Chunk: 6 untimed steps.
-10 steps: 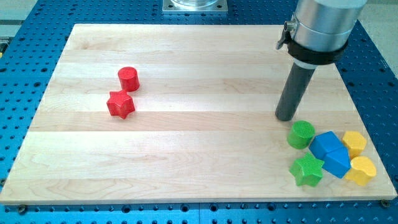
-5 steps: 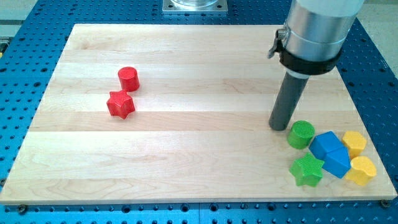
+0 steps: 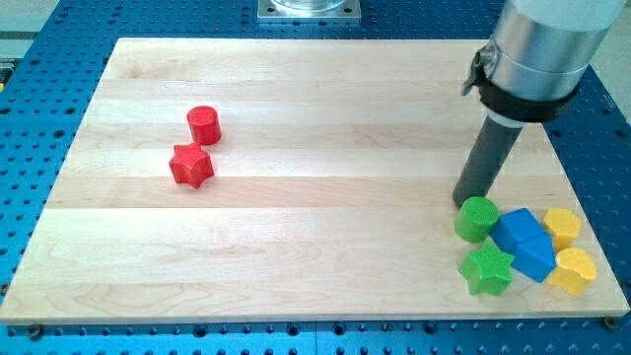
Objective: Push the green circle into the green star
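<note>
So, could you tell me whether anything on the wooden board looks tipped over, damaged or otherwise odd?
Nothing stands out. The green circle block, green star block, two blue blocks and two yellow blocks sit clustered at the view's lower right; the red cylinder and red star sit left. My tip is just behind the green circle.

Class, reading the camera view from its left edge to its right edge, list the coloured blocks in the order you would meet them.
red star → red cylinder → green circle → green star → blue blocks. The two yellow blocks at the far right overlap in left-right position, so I leave them unordered.
</note>
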{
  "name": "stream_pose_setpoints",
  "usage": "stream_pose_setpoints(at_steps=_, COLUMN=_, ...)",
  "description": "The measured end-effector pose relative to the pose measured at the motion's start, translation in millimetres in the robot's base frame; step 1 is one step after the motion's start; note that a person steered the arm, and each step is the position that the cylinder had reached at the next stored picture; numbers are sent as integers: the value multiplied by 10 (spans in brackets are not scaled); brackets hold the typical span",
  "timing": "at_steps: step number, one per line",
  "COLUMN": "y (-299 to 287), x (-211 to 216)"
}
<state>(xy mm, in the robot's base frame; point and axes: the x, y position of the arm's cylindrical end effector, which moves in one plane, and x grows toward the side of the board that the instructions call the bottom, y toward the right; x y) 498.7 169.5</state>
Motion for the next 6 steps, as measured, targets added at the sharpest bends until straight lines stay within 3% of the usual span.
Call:
stream_pose_setpoints(at_steps=3, y=-347, x=147)
stream_pose_setpoints(at_steps=5, y=66, x=-204)
stream_pose_setpoints(at_steps=6, y=110, x=-123)
